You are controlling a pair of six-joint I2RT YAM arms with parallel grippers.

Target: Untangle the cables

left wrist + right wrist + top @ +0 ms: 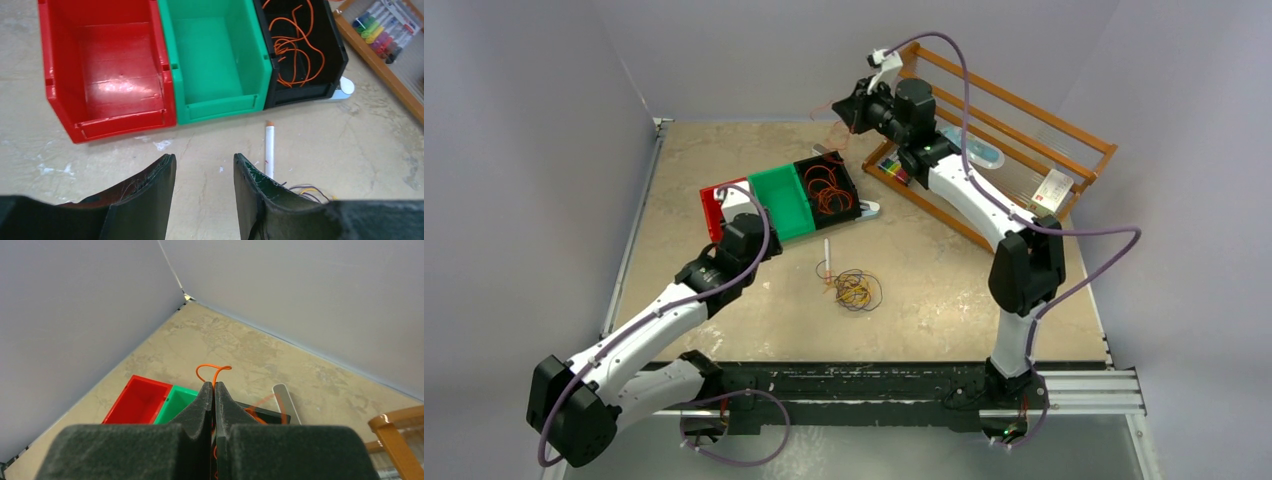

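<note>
Three bins stand in a row on the table [944, 290]: red bin [120, 60], green bin [210, 55], black bin [300, 92]. The black bin contains loose coils of orange wire [295, 50]. The right gripper [214, 387] is raised above the far end of the row, jaws clenched on an orange strand [214, 369] that loops above the fingertips. The left gripper [204, 160] hovers low in front of the bins, jaws released, nothing between them. A cable bundle [856, 290] of yellow-orange and dark wires lies on the table just beside a white pen [269, 147]. A wooden rack [1107, 150] stands at the far right.
</note>
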